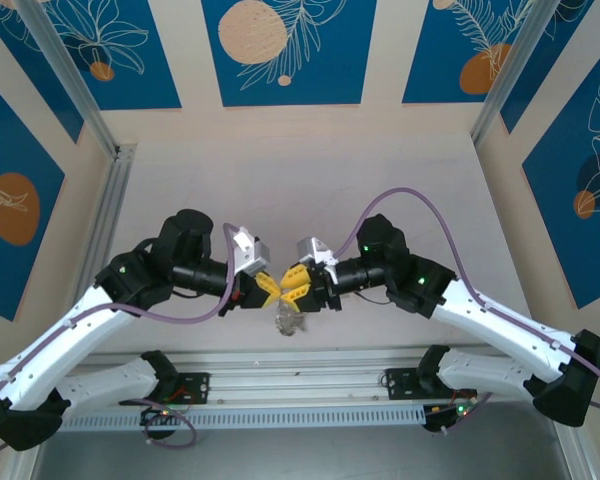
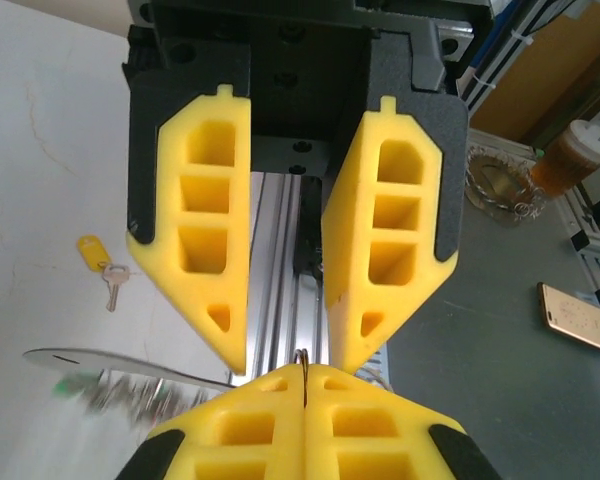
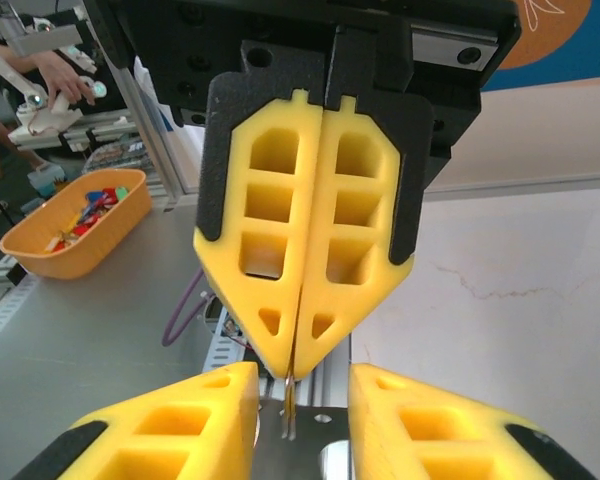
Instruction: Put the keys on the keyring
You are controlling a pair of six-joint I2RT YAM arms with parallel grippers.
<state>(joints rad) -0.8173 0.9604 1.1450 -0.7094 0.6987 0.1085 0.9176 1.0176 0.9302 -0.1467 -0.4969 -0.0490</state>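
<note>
My left gripper [image 2: 305, 372] is shut on the keyring [image 2: 305, 358], whose thin wire stands up between its yellow pads. The same wire [image 3: 289, 405] pokes out below the left gripper's closed tip [image 3: 290, 370] in the right wrist view. My right gripper [image 3: 302, 370] is open, one finger on each side of that tip, touching neither the wire nor the pads. Both grippers meet tip to tip near the table's front edge [image 1: 283, 287]. A blurred bunch of keys [image 1: 288, 320] hangs beneath them. One key with a yellow tag [image 2: 98, 255] lies apart on the table.
An aluminium rail [image 1: 300, 365] runs along the front edge just below the grippers. Off the table stand an orange tray of coloured bits [image 3: 40, 240], a cup [image 2: 575, 160] and a phone [image 2: 580, 315]. Frame posts [image 1: 70, 75] rise at the back corners.
</note>
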